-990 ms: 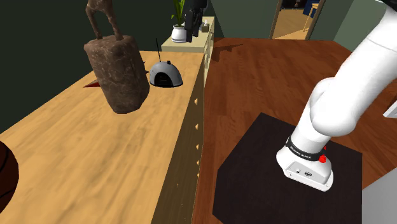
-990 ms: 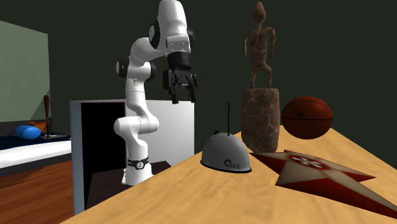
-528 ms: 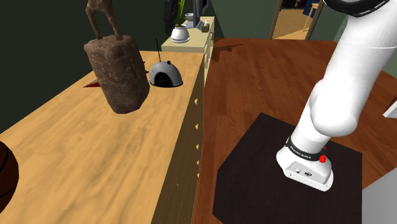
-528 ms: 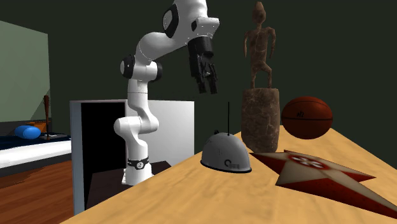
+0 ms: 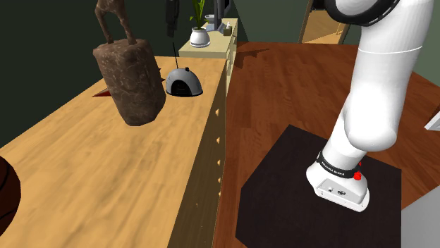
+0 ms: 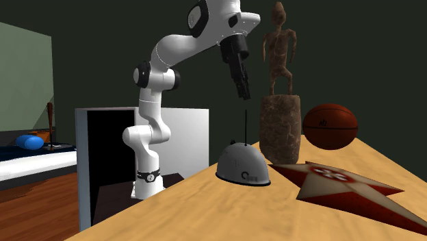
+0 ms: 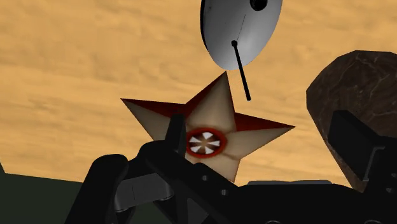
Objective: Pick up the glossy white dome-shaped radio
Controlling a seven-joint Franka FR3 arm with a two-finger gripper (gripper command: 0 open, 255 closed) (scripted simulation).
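Note:
The dome-shaped radio (image 5: 183, 83) is glossy white-grey with a thin black antenna. It sits on the wooden table (image 5: 106, 169) near the drawer-side edge. In the second exterior view the radio (image 6: 243, 165) stands in front of the brown statue, and my gripper (image 6: 242, 94) hangs well above it, just over the antenna tip. My gripper (image 5: 170, 29) shows dark against the wall, high above and a little behind the radio. In the wrist view the radio (image 7: 242, 28) lies ahead of my open gripper (image 7: 264, 143), whose fingers (image 7: 173, 135) hold nothing.
A tall brown statue (image 6: 280, 103) on a rough block stands beside the radio. A red and cream star (image 6: 335, 183) lies flat next to it, and a basketball (image 6: 330, 125) rests behind. A potted plant (image 5: 199, 35) sits on the far cabinet. Drawers (image 5: 217, 151) line the table's side.
The arm has swung across to the shoulder view's left and over the table. The gripper has risen and moved from beside the stand to above the radio, staying open.

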